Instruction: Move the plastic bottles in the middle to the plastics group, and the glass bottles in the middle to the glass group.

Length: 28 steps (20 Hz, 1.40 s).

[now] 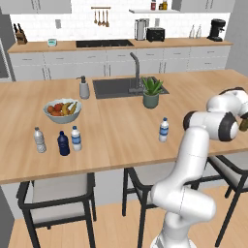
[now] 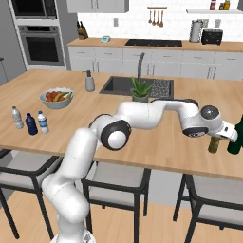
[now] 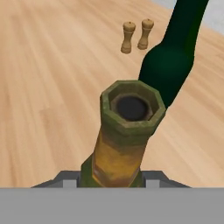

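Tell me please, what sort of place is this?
A home kitchen, rendered: a wooden island counter with a sink, a wall oven, and a toaster on the back counter.

This is a home kitchen. A big wooden island counter sits in the middle, with a dark sink and a tall tap near its far edge. Stools are tucked under its near edge. A fruit bowl, a soap pump and a little potted plant sit on the counter. Along the back wall are white cupboards, a cooktop, a toaster, a coffee machine and a knife block. Spoons hang on the white tiles. A wall oven stands at the left.
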{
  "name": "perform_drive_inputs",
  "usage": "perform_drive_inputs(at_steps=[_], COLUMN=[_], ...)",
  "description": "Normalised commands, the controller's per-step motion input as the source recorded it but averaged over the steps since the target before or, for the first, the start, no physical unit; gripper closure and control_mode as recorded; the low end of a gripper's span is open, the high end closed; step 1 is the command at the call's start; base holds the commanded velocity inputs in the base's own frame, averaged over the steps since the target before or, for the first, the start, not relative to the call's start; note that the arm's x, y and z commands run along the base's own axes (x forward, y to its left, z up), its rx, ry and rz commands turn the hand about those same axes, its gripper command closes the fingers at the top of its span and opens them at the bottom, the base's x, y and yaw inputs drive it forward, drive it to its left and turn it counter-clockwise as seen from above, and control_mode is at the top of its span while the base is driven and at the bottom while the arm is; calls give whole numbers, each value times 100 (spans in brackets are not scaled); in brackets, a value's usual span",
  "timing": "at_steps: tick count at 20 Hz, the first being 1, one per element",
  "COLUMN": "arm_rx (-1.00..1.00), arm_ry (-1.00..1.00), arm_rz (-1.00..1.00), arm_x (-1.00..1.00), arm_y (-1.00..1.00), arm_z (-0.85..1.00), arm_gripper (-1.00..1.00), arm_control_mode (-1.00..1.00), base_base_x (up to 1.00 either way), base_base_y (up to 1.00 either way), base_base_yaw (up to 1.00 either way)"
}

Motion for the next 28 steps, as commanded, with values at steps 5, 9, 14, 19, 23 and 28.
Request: perform_drive_inputs(at_steps=[5, 9, 14, 19, 23, 28], arm_rx=[0, 0, 0, 0, 2, 5], arm_ry=[0, 0, 0, 0, 0, 0], arm_rz=[0, 0, 0, 0, -4, -5], arm_x=[0, 0, 0, 0, 8, 10], arm_y=[0, 0, 0, 0, -3, -18], arm_z=[-27, -46, -36, -23, 10, 3], arm_gripper=[100, 100, 100, 100, 100, 100], arm_control_mode=[-100, -100, -100, -100, -100, -100], base_base_x=[0, 0, 0, 0, 0, 0], base_base_y=[0, 0, 0, 0, 0, 0], base_base_yaw=[0, 0, 0, 0, 0, 0])
